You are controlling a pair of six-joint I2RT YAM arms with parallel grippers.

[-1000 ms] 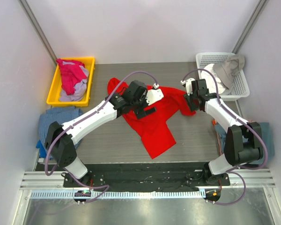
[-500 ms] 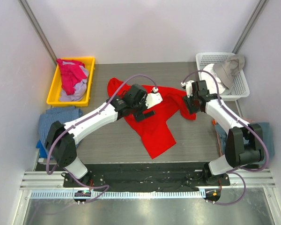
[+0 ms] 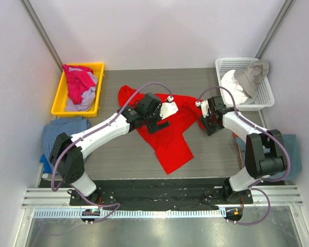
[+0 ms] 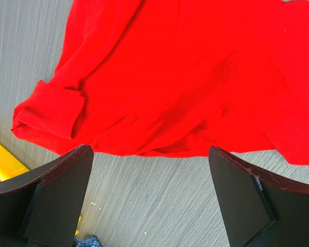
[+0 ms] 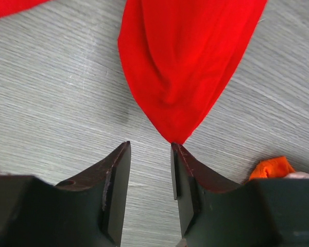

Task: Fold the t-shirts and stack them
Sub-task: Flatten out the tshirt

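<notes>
The red t-shirt (image 3: 171, 135) lies crumpled at the middle of the table (image 3: 211, 149), one sleeve curled at its far left and a pointed corner out to the right. The left end effector (image 4: 149, 150) hangs wide open over the shirt's edge, holding nothing. The right end effector (image 5: 150, 145) is narrowed and empty, the corner's tip just touching one finger. To spread the shirt flat, each should probably bite cloth well inside the edge, then draw apart evenly, low over the table.
</notes>
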